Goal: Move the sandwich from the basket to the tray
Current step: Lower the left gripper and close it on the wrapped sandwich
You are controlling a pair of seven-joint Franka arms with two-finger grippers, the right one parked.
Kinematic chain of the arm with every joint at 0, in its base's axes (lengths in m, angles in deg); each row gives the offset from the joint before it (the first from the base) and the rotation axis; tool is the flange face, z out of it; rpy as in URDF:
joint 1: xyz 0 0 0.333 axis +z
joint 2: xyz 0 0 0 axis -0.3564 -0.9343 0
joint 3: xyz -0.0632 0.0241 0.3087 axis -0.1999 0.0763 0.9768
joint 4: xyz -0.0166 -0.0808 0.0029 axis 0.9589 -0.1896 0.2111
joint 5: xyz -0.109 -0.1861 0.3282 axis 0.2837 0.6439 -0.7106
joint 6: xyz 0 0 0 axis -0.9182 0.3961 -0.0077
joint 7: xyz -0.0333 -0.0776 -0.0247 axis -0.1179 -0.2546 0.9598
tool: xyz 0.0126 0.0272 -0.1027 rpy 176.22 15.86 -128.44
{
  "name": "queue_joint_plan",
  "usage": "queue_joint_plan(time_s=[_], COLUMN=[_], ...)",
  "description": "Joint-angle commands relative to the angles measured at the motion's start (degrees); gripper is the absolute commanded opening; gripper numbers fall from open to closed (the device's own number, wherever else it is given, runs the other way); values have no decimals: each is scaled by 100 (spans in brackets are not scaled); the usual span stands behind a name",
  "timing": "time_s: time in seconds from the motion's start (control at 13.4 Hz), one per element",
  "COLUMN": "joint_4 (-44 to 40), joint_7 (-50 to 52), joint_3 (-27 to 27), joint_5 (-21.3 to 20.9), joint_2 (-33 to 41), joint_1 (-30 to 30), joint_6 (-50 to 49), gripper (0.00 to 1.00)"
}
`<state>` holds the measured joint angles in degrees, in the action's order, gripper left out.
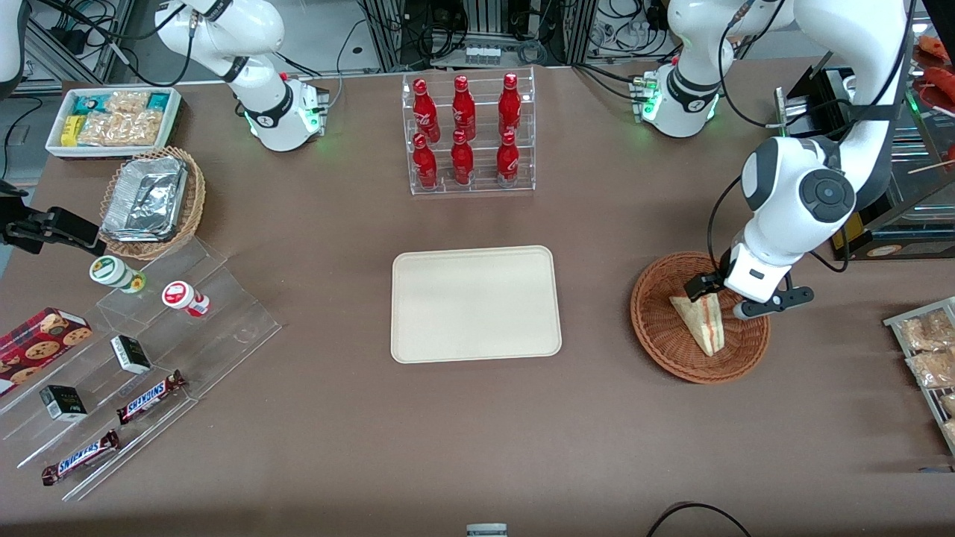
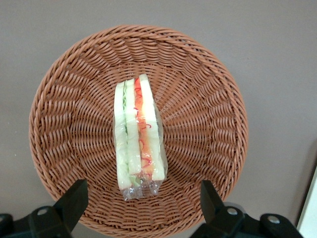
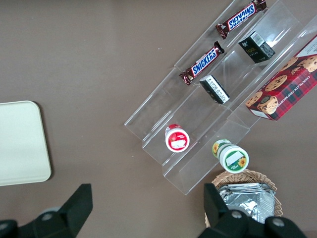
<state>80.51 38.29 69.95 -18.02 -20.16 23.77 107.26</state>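
Note:
The sandwich (image 1: 701, 321), a wrapped pale wedge with red and green filling, lies in the round reddish-brown basket (image 1: 664, 335) toward the working arm's end of the table. My gripper (image 1: 739, 294) hangs well above the basket, open, over the sandwich's wide end. In the left wrist view the sandwich (image 2: 138, 134) lies in the middle of the basket (image 2: 208, 74), and the gripper (image 2: 142, 203) is apart from it, with one black finger on each side and nothing between them. The cream tray (image 1: 475, 303) lies flat at the table's middle, with nothing on it.
A clear rack of red bottles (image 1: 468, 134) stands farther from the front camera than the tray. A wire rack of snack packets (image 1: 925, 350) and a dark box (image 1: 895, 209) flank the basket. A stepped acrylic stand (image 1: 149, 350) with snacks lies toward the parked arm's end.

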Motion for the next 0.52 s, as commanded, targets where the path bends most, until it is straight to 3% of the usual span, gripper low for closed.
queue_joint_plan(time_s=[0.0, 0.45], joint_4=[80, 71], joint_7=[271, 570], joint_3=[-50, -50], joint_5=[49, 49], joint_2=[-80, -520], joint_1=[124, 124], joint_6=[160, 423], gripper=[100, 100])
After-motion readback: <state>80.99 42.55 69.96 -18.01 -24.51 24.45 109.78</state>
